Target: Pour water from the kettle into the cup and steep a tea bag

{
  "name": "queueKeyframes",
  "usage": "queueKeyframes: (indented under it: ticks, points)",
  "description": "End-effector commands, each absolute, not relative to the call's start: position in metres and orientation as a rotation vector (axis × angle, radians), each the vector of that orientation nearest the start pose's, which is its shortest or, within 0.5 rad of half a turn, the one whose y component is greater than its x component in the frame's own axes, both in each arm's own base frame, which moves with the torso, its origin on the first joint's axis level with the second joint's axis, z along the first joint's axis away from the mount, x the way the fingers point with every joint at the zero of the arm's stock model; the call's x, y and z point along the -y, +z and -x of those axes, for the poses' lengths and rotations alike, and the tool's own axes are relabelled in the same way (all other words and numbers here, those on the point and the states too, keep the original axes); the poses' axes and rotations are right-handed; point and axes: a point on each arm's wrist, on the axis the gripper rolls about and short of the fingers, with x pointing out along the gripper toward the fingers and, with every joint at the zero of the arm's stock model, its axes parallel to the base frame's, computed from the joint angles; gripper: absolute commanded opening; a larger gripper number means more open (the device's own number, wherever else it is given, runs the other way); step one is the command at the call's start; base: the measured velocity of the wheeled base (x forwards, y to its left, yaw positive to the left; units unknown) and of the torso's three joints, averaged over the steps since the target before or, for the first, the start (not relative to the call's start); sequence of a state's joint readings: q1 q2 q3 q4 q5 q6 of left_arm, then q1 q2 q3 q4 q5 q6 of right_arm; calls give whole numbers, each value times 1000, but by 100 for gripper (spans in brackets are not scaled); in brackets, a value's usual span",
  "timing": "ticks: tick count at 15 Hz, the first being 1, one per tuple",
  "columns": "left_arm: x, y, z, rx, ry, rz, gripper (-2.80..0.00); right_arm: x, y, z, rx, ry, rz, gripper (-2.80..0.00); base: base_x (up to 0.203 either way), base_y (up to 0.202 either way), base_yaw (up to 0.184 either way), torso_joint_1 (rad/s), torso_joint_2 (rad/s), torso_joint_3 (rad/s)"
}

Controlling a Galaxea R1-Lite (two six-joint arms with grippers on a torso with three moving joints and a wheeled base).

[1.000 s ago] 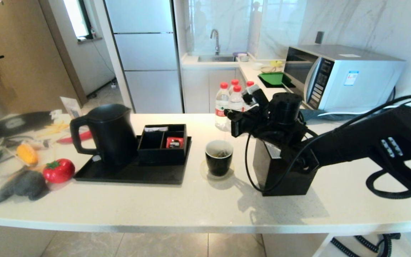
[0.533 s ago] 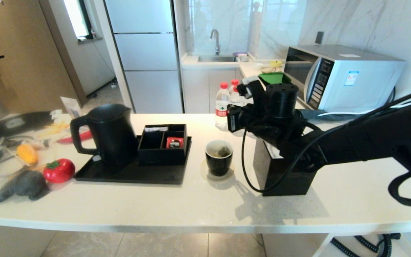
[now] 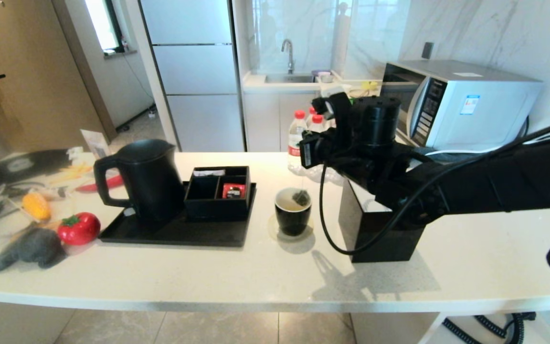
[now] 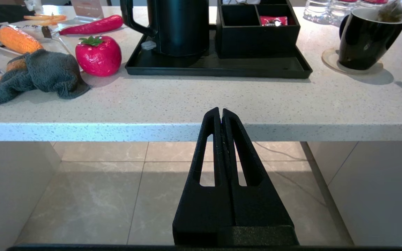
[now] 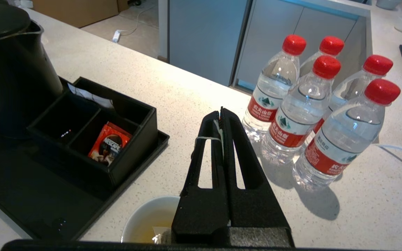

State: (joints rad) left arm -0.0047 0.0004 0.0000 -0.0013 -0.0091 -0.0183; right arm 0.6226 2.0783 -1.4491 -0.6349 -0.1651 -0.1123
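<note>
Two arms are on this robot, but only one is working. Starting at the left of the counter, the kettle (image 3: 143,179) stands upright on the black tray (image 3: 174,234), handle toward the vegetables, next to the compartment box (image 3: 217,191). The left gripper (image 4: 221,113) hovers higher than the counter, just off its front edge, in front of the kettle, its fingers pressed flat together on nothing.

Further right, the cup (image 3: 293,211) sits on its coaster, and pale yellowish water (image 5: 152,223) already lies in it. The tea bag (image 3: 301,196) hangs just at the cup's rim, toward its right side, part of it above the lip. Its string runs straight up to the right gripper (image 3: 325,106), which is above and slightly right of the cup, fingers pinched tight on the string (image 5: 206,138).

So the bag lies directly below those fingers, its line vertical; I'd judge a dunk is simply a straight drop, nudged left toward the cup's middle.
</note>
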Motion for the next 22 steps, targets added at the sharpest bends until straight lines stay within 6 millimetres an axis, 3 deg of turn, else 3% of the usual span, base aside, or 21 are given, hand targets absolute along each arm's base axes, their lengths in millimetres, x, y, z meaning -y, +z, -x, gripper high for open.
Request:
queueKeyframes:
  ticks: [1, 4, 10, 17, 22]
  points:
    - [0, 76, 23, 1, -14, 19, -280, -251, 232, -354, 59, 456, 98, -280, 0, 0, 0, 0, 0, 0]
    - [0, 76, 23, 1, -14, 20, -280, -255, 239, -352, 66, 467, 95, -280, 0, 0, 0, 0, 0, 0]
    - [0, 76, 23, 1, -14, 20, -280, -267, 234, -344, 51, 486, 103, -280, 0, 0, 0, 0, 0, 0]
    - [0, 76, 23, 1, -14, 20, -280, -274, 204, -345, -4, 497, 126, -280, 0, 0, 0, 0, 0, 0]
    - [0, 76, 23, 1, -14, 20, -280, -269, 171, -339, -63, 502, 153, -280, 0, 0, 0, 0, 0, 0]
